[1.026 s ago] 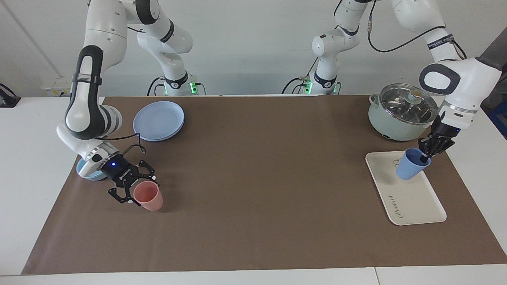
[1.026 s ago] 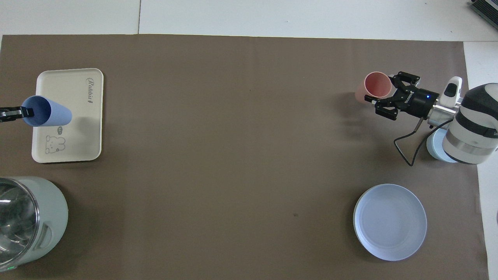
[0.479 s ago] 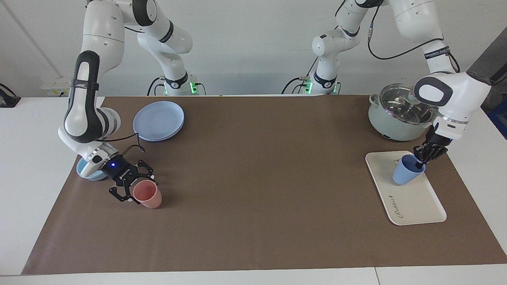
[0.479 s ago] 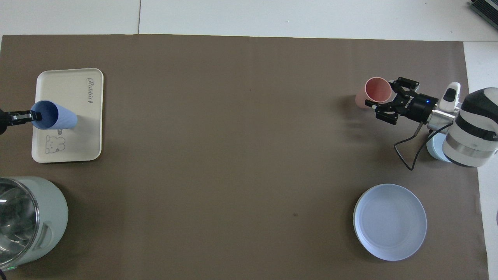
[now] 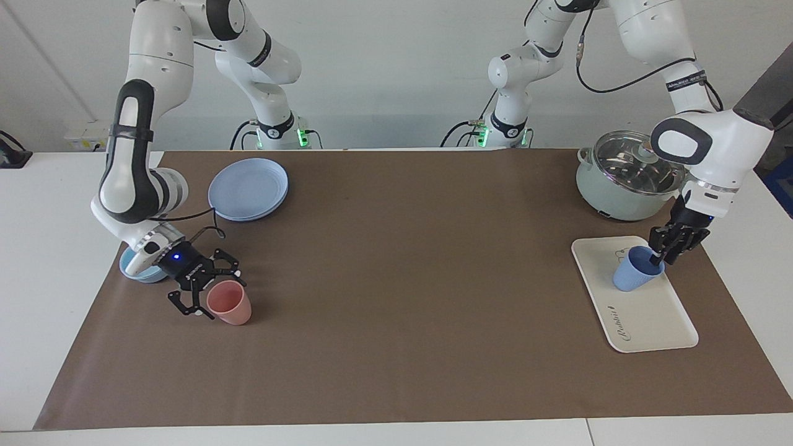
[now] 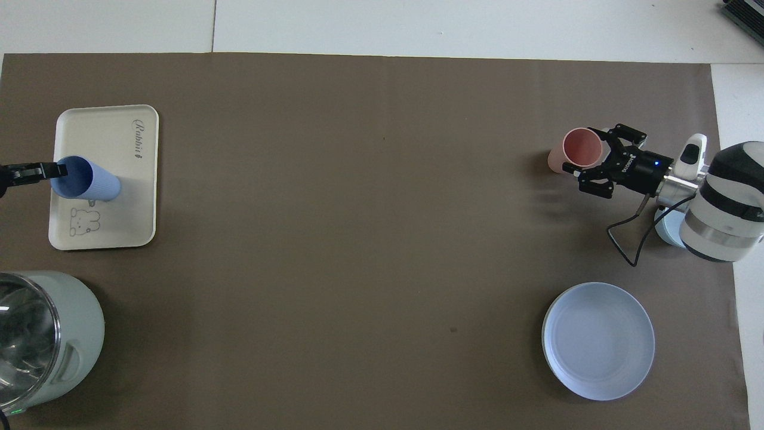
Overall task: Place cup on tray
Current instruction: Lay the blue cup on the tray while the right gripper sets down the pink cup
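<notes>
The periwinkle-blue cup (image 5: 634,273) sits low on the cream-white tray (image 5: 644,316), leaning a little, at the left arm's end of the table. My left gripper (image 5: 661,255) is opening on the cup's rim from above. In the overhead view the cup (image 6: 89,184) lies over the tray (image 6: 128,197) between the lettering and the animal print, and the left gripper (image 6: 52,171) comes in from the view's edge. My right gripper (image 5: 206,291) is open, low over the mat, its fingers on either side of a salmon-pink tumbler (image 5: 230,303).
A pale green pot with a glass lid (image 5: 626,176) stands nearer to the robots than the tray. A round blue plate (image 5: 248,188) and a low light-blue bowl (image 5: 137,267) lie at the right arm's end. The pink tumbler (image 6: 578,149) stands by the right gripper (image 6: 588,156).
My left gripper has begun to open on the blue cup. My right gripper has shifted slightly by the pink tumbler.
</notes>
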Controlling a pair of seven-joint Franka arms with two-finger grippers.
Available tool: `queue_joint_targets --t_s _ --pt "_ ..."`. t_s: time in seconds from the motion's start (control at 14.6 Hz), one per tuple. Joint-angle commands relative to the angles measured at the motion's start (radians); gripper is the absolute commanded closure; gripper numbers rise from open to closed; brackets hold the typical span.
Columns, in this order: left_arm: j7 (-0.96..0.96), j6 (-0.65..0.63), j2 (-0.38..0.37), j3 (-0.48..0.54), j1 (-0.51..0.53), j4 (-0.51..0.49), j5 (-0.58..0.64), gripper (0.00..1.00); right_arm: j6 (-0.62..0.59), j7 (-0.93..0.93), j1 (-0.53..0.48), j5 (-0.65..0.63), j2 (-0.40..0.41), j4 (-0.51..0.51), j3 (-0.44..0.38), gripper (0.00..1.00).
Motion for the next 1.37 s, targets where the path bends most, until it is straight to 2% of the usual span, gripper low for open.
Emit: queue_joint_targets --t_s 0.0,0.21,0.34,0.55,0.82,1.09,1.3 --pt "-0.063 -0.212 0.029 -0.002 -0.002 0.164 0.018 0.0 0.009 -0.022 0.001 0.034 -0.051 -0.019 0.009 0.0" --pt "-0.161 -0.454 0.037 -0.002 -0.04 0.321 0.032 0.0 0.067 0.116 0.035 -0.011 -0.121 -0.025 0.007 0.0" --pt "-0.233 -0.595 0.037 -0.005 -0.1 0.402 0.134 0.0 0.07 0.201 0.038 -0.095 -0.152 -0.023 0.005 0.0" --pt "-0.325 -0.781 0.037 -0.002 -0.201 0.501 0.217 0.0 0.078 0.433 0.041 -0.3 -0.21 -0.013 0.005 0.0" --pt "-0.333 -0.99 0.02 -0.002 -0.283 0.561 0.349 0.0 0.078 0.784 0.078 -0.634 -0.292 0.011 0.005 0.0" --pt "-0.321 -1.042 -0.053 -0.019 -0.284 0.553 0.402 0.0 0.053 1.248 0.152 -1.038 -0.381 0.011 0.007 0.0" --pt "-0.325 -1.024 -0.061 -0.03 -0.284 0.555 0.383 0.0 -0.034 1.526 0.199 -1.276 -0.421 0.011 0.012 0.0"
